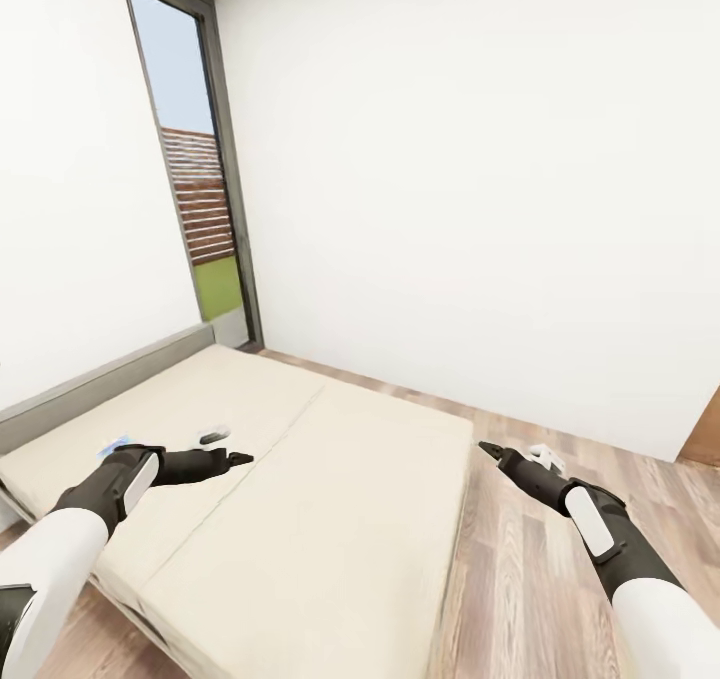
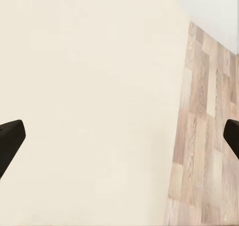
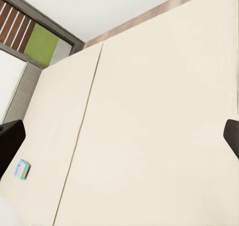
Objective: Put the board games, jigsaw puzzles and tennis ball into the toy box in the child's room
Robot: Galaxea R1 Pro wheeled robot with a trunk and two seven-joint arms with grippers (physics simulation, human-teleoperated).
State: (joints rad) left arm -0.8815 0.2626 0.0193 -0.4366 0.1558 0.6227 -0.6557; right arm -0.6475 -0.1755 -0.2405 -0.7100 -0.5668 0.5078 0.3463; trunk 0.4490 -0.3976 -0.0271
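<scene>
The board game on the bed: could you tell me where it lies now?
The board game lies flat on the bed near the headboard; in the head view it peeks out behind the left hand.

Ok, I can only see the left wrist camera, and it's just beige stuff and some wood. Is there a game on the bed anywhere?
Observer: Yes. The right wrist view shows one small colourful game box lying flat on the bed, toward the grey headboard.
Operator: Is my right gripper holding something?
Observer: No, the right gripper is open and empty, over the floor beside the bed.
Operator: What's past the bed?
Observer: A tall window in the room's corner.
</scene>
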